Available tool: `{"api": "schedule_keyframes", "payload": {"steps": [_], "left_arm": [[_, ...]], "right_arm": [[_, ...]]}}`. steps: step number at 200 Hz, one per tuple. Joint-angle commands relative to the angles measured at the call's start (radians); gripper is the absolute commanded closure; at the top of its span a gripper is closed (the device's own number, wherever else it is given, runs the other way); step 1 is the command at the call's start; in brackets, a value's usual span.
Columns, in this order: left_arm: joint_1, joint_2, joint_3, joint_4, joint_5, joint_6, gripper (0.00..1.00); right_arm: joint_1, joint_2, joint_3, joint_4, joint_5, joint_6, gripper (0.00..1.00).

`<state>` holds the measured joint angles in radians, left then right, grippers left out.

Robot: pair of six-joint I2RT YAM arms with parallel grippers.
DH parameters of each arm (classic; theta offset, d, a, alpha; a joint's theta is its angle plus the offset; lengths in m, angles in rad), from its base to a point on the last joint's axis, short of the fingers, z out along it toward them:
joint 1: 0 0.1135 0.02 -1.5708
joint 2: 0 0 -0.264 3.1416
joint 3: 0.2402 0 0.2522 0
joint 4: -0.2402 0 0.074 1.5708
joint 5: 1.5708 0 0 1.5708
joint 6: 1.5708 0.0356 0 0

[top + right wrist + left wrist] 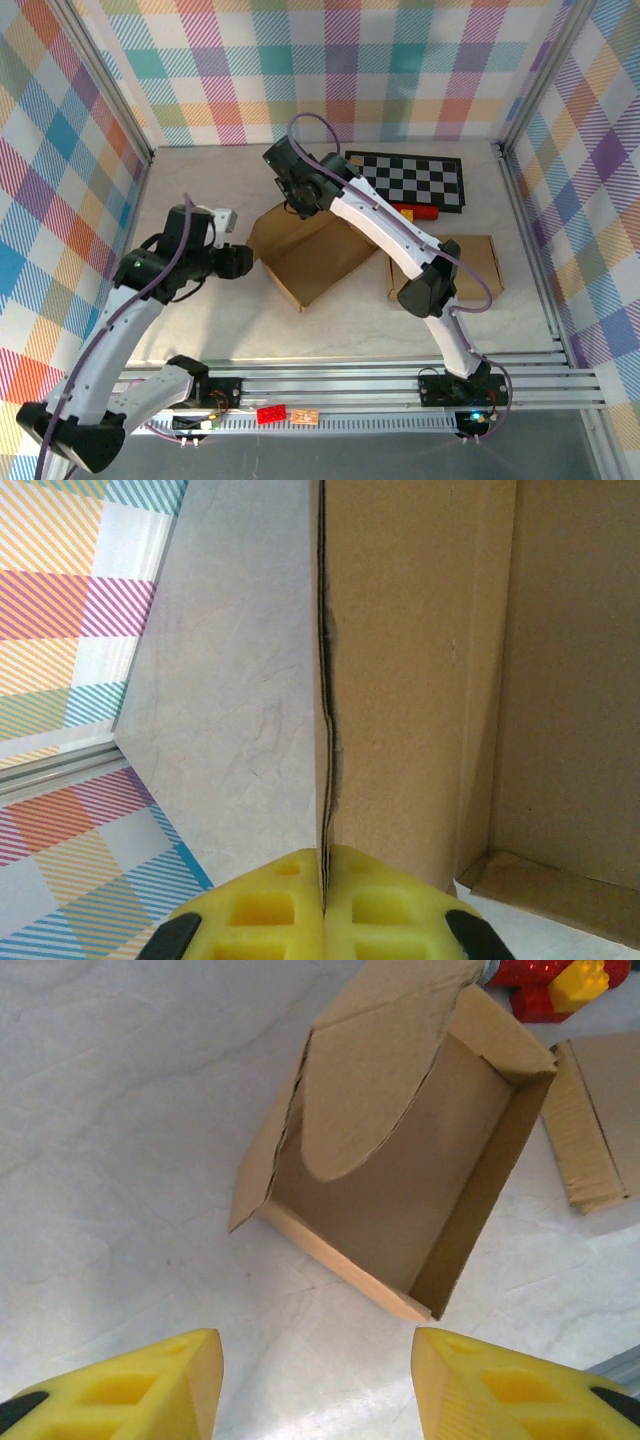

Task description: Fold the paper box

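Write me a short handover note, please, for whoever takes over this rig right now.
Right gripper: shut, pinching a raised edge of the paper box.
Left gripper: open, empty, hovering short of the box.
Box: mid-table, partly formed, some walls up, one rounded flap leaning inward.
Left to do: tuck the flaps and close it; another cardboard piece lies flat to its right.

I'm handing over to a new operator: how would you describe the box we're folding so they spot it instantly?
Start at the black-and-white checkerboard at the far right of the table. Just nearer and left of it sits the paper box, with the right arm's fingers pinching its far edge. Unlike the flat cardboard sheet to its right, it has raised walls.
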<state>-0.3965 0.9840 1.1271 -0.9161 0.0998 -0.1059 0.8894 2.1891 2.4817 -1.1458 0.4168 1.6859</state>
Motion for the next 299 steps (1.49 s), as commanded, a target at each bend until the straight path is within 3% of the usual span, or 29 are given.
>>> {"api": "schedule_keyframes", "payload": {"steps": [1,39,108,143,213,242,259,272,299], "left_arm": [[-0.043,0.059,0.057,0.036,-0.102,0.062,0.48],[-0.046,0.127,0.092,0.052,-0.194,0.079,0.48],[-0.053,0.197,0.063,0.079,-0.148,0.127,0.52],[-0.053,0.215,0.043,0.078,-0.157,0.150,0.65],[-0.053,0.240,0.007,0.099,-0.141,0.152,0.78],[-0.052,0.264,0.024,0.086,-0.152,0.180,0.89],[-0.053,0.273,0.039,0.066,-0.165,0.213,0.91],[-0.051,0.273,0.048,0.054,-0.173,0.245,0.95],[-0.049,0.243,0.043,0.061,-0.190,0.334,1.00]], "right_arm": [[-0.008,-0.001,0.008,-0.003,-0.031,-0.021,1.00],[-0.009,-0.002,-0.001,0.001,-0.061,-0.025,1.00],[-0.009,-0.012,-0.017,-0.002,-0.084,-0.006,1.00],[-0.009,-0.009,-0.023,-0.005,-0.102,-0.017,1.00],[-0.015,-0.023,-0.063,0.025,-0.119,-0.043,1.00],[-0.021,-0.024,-0.063,0.039,-0.128,-0.081,1.00],[-0.028,-0.037,-0.075,0.081,-0.135,-0.160,0.91],[-0.044,-0.055,-0.100,0.131,-0.164,-0.265,0.77],[-0.090,-0.131,-0.177,0.246,-0.253,-0.602,0.55]]}}
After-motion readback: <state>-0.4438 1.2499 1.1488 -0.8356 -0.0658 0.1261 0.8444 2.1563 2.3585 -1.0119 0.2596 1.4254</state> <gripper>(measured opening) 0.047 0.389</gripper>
